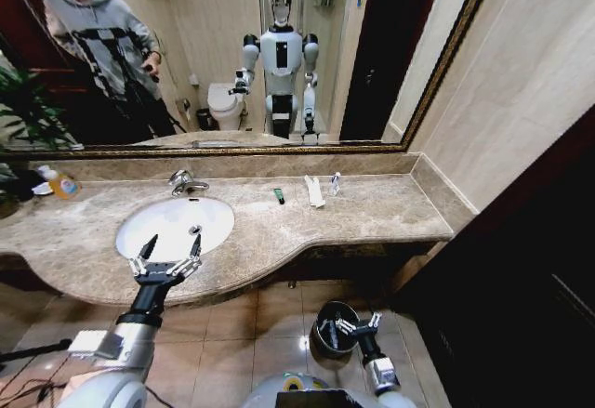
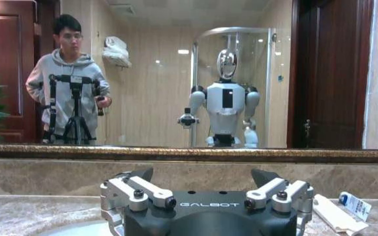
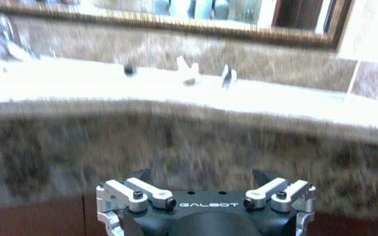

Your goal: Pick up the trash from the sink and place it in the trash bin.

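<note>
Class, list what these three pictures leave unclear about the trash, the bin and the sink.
- Bin: in the head view the right pincer covers part of its opening, so its contents are partly hidden.
- Trash: the right wrist view is blurred, so the items on the counter are just smears.
- Sink: in the left wrist view the left pincer hides most of the basin.
- Sachet: too small in the head view to read.

The right hand [image 1: 356, 325] hides part of the trash bin [image 1: 327, 319]; the sachet [image 1: 335, 183] is too small to read.
</note>
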Controlling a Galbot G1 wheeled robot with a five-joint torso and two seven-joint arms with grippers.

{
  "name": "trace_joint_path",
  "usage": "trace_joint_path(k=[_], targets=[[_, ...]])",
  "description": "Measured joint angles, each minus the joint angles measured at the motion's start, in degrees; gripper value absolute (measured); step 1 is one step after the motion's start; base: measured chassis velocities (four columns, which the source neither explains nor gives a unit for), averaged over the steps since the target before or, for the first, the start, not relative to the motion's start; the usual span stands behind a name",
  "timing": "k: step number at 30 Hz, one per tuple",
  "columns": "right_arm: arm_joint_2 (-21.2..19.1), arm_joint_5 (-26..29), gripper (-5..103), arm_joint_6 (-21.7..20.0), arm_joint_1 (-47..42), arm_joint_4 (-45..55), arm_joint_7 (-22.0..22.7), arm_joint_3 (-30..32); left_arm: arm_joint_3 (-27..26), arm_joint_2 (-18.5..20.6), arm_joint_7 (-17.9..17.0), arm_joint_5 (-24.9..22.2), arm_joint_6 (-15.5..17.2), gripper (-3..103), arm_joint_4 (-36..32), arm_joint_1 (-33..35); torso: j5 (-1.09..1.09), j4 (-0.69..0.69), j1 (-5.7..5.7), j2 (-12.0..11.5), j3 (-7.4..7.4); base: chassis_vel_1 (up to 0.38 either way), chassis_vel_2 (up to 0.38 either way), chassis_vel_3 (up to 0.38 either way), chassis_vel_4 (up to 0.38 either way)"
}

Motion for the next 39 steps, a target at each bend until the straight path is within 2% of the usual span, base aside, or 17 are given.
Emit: trace_joint_path(k=[3,6,7,10,13,15,16,19,29,35,39], targets=[[-0.22,0.68,100,-0.99,-0.09,3.46,-0.98,-0.02,0.00,0.00,0.00,0.00,0.00,100,0.00,0.00,-0.01,0.00,0.00,0.00,0.00,0.000,0.000,0.000,0.000],[-0.30,1.38,100,-4.39,4.11,6.81,-2.28,-0.54,0.00,0.00,0.00,0.00,0.00,100,0.00,0.00,0.00,0.00,0.00,0.00,0.00,0.000,0.000,0.000,0.000],[-0.30,1.38,100,-4.39,4.11,6.81,-2.28,-0.54,0.00,0.00,0.00,0.00,0.00,100,0.00,0.00,0.00,0.00,0.00,0.00,0.00,0.000,0.000,0.000,0.000],[-1.05,2.52,100,-9.21,12.05,8.36,-3.58,-1.72,0.00,0.00,0.00,0.00,0.00,100,0.00,0.00,0.00,0.00,0.01,0.00,0.01,0.000,0.000,0.000,0.000],[-1.89,2.99,100,-10.92,15.60,8.21,-3.94,-2.39,0.00,0.00,0.00,0.00,0.00,100,0.00,0.00,0.00,0.01,0.01,0.00,0.01,0.000,0.000,0.000,0.000],[-3.10,4.34,100,-14.23,22.75,6.07,-4.57,-4.09,0.00,0.00,0.00,0.00,0.00,100,0.00,0.00,0.00,0.01,0.01,0.00,0.01,0.000,0.000,0.000,0.000],[-3.10,4.34,100,-14.23,22.75,6.07,-4.57,-4.09,0.00,0.00,0.00,0.00,0.00,100,0.00,0.00,0.00,0.01,0.01,0.00,0.01,0.000,0.000,0.000,0.000],[-3.31,6.20,100,-17.26,30.26,2.39,-5.08,-6.11,0.00,-0.01,-0.01,0.00,0.00,100,0.00,0.00,0.00,0.01,0.01,0.00,0.01,0.000,0.000,0.000,0.000],[-3.35,12.45,100,-23.93,44.94,-9.78,-4.79,-10.37,0.00,0.00,0.00,0.00,0.00,100,0.00,0.00,0.00,0.01,0.01,-0.01,0.01,0.000,0.000,0.000,0.000],[-1.50,12.87,100,-24.50,52.04,-18.69,-3.52,-11.59,0.00,0.00,0.01,0.00,0.00,100,0.00,0.00,-0.01,0.01,0.01,-0.01,0.01,0.000,0.000,0.000,0.000],[-0.72,12.72,100,-25.32,54.45,-21.21,-2.68,-12.01,0.00,0.00,0.00,0.00,0.00,100,0.00,0.00,0.00,0.01,0.01,-0.01,0.01,0.000,0.000,0.000,0.000]])
